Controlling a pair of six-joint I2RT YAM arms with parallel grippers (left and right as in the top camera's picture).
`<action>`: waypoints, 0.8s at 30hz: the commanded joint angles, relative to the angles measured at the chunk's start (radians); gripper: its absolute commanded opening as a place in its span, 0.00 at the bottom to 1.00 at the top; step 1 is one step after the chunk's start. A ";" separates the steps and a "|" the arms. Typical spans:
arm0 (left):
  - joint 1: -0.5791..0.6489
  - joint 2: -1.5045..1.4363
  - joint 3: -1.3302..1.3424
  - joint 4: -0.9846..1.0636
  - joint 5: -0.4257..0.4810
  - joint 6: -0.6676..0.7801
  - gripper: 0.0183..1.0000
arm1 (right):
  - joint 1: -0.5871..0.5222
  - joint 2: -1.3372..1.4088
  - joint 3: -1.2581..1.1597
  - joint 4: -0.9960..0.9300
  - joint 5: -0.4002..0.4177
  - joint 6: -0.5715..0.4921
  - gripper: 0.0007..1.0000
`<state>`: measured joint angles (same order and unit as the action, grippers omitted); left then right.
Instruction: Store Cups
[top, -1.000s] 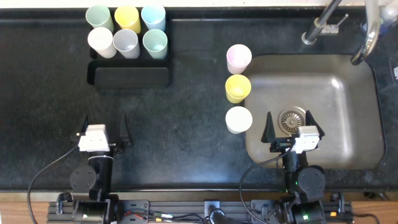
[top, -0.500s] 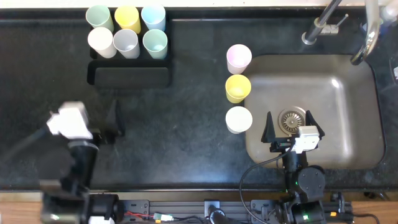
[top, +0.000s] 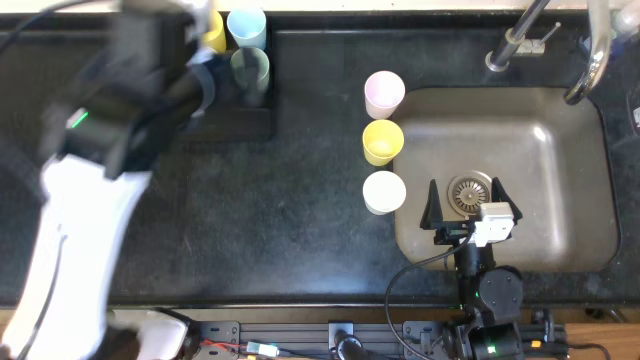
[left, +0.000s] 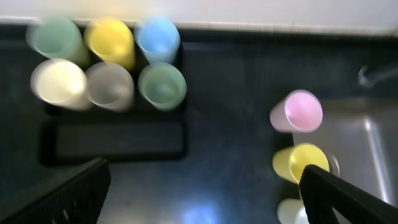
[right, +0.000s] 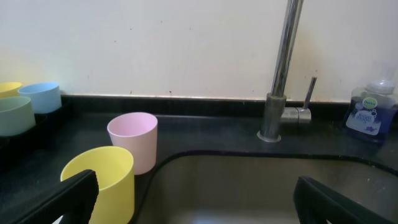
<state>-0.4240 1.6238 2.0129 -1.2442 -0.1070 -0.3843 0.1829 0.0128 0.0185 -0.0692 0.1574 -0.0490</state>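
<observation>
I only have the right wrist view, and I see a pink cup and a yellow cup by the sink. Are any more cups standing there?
Observer: Yes, a white cup stands on the counter, in line with the yellow cup and the pink cup.
Operator: How many cups are in the tray?
Observer: Six, in two rows of three at the back of the black tray.
Operator: Where is the left gripper?
Observer: The left gripper hangs above the counter, looking down on the tray and the loose cups, with its fingers wide open and holding nothing.
</observation>
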 joint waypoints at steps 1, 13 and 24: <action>-0.109 0.219 0.241 -0.103 -0.084 -0.169 1.00 | -0.007 -0.009 -0.014 0.006 0.004 0.000 1.00; -0.209 0.825 0.893 -0.359 -0.023 -0.309 1.00 | -0.007 -0.009 -0.014 0.006 0.004 0.000 1.00; -0.223 1.061 1.028 -0.344 0.031 -0.358 1.00 | -0.007 -0.009 -0.014 0.006 0.004 0.000 1.00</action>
<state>-0.6357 2.6511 3.0100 -1.5970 -0.0906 -0.7086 0.1829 0.0128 0.0181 -0.0696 0.1570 -0.0490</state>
